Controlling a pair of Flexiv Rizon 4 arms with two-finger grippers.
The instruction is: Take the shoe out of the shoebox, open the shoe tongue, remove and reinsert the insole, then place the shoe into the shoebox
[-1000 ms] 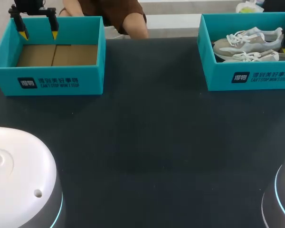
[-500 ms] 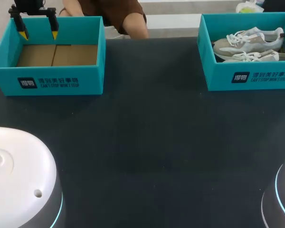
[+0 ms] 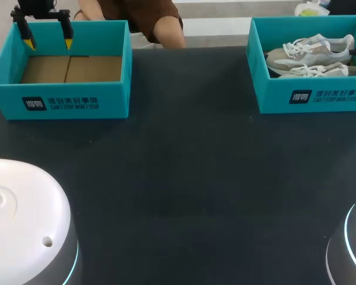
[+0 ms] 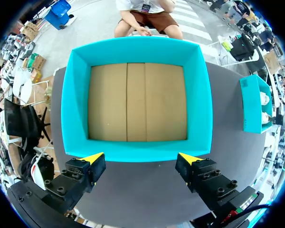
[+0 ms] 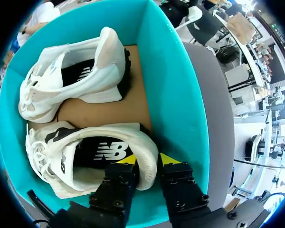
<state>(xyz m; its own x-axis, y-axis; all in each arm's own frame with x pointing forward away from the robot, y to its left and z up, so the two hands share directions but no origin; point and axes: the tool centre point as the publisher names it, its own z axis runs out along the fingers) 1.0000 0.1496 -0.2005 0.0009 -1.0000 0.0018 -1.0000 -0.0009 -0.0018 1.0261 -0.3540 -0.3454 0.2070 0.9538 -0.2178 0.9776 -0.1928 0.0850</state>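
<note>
Nearest, a dark tabletop (image 3: 184,178) is seen. Farther on, at its right, a teal cardboard shoebox (image 3: 308,98) is filled by a white laced sneaker (image 5: 47,161) and a second white shoe (image 5: 71,76) beside it. The sneaker's heel is pinched between the narrow fingers of the right hand (image 5: 147,160). At the left, the left hand (image 4: 141,157) is held wide above the near wall of a brown-floored teal box (image 4: 76,104).

Boxes: two. Left box (image 3: 71,102) at table's (image 3: 184,178) far left corner, right box (image 3: 311,95) at far right corner. Shoes: two, far shoe (image 3: 311,50) and near shoe (image 3: 317,70), both in right box. Grippers: two, left gripper (image 3: 48,43) and right gripper (image 5: 148,159).
</note>
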